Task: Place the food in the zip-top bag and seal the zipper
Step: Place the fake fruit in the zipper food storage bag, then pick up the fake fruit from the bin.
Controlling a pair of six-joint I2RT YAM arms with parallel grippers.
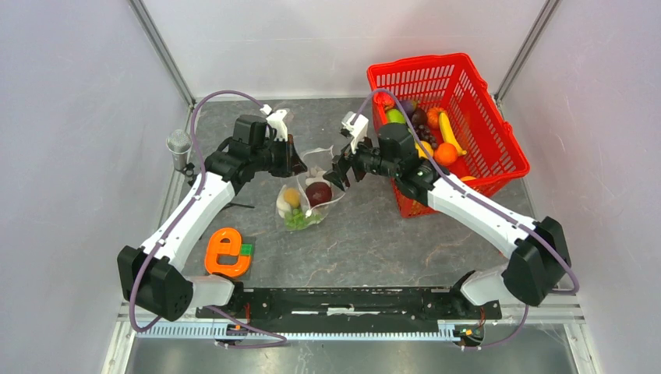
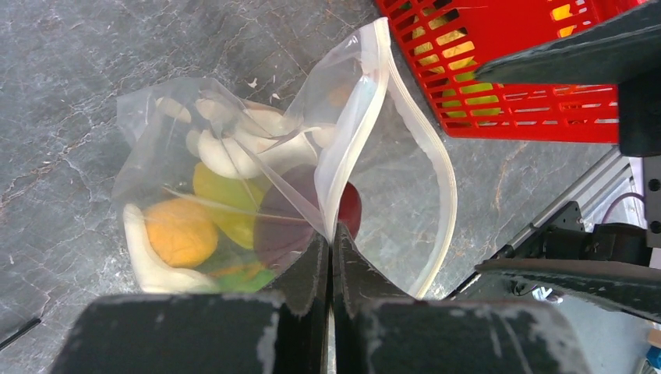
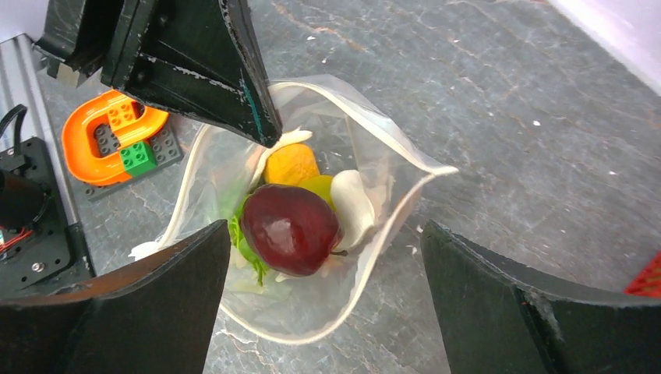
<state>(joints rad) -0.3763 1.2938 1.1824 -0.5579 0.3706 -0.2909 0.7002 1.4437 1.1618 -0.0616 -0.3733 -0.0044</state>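
The zip-top bag (image 1: pixel 305 204) lies open on the table between the arms. It holds a dark red fruit (image 3: pixel 290 227), an orange one (image 2: pixel 181 231) and a yellow-green one (image 2: pixel 226 191), with green below. My left gripper (image 2: pixel 333 234) is shut on the bag's mouth edge and holds that side up; it shows in the top view (image 1: pixel 296 161) too. The zipper (image 2: pixel 439 156) curves round the open mouth. My right gripper (image 3: pixel 327 300) is open and empty just above the mouth, also in the top view (image 1: pixel 341 173). More food (image 1: pixel 445 153) lies in the red basket (image 1: pixel 475 82).
The flat orange e-shaped toy (image 1: pixel 225 252) lies at the front left, also in the right wrist view (image 3: pixel 105 136). The basket stands close behind my right arm. A small grey cylinder (image 1: pixel 179 144) stands at the left edge. Frame posts rise at the back corners.
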